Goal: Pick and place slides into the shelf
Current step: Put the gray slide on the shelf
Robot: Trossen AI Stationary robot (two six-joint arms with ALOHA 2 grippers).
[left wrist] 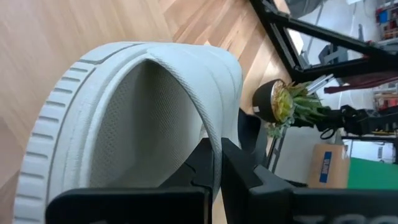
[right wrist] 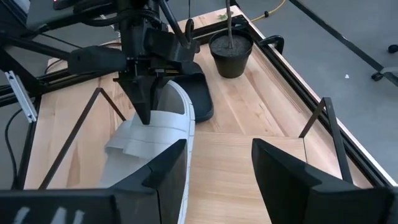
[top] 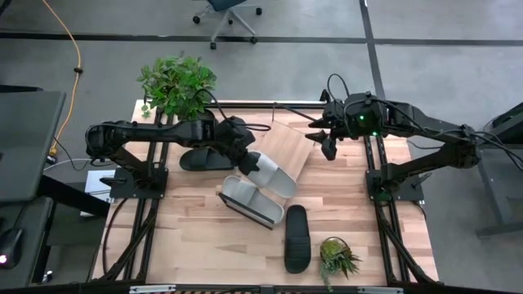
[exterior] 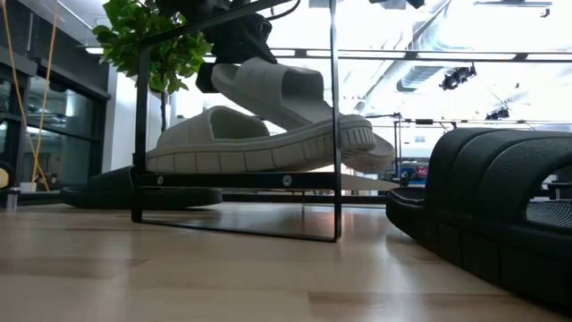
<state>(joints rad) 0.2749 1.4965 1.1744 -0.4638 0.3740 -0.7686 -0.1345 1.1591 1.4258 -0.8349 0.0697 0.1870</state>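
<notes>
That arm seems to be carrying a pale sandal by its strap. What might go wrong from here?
The left end effector pinches only the strap of the pale slide, so the sandal might swing or slip free. The other pale slide already overhangs the shelf edge, so a nudge might tip it off. The right end effector hovers open above the shelf, so the arms may crowd each other.

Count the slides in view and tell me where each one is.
4. One pale slide is clamped by the left gripper over the shelf; another pale slide lies on the shelf; one black slide under the left arm; one black slide by the small plant.
</notes>
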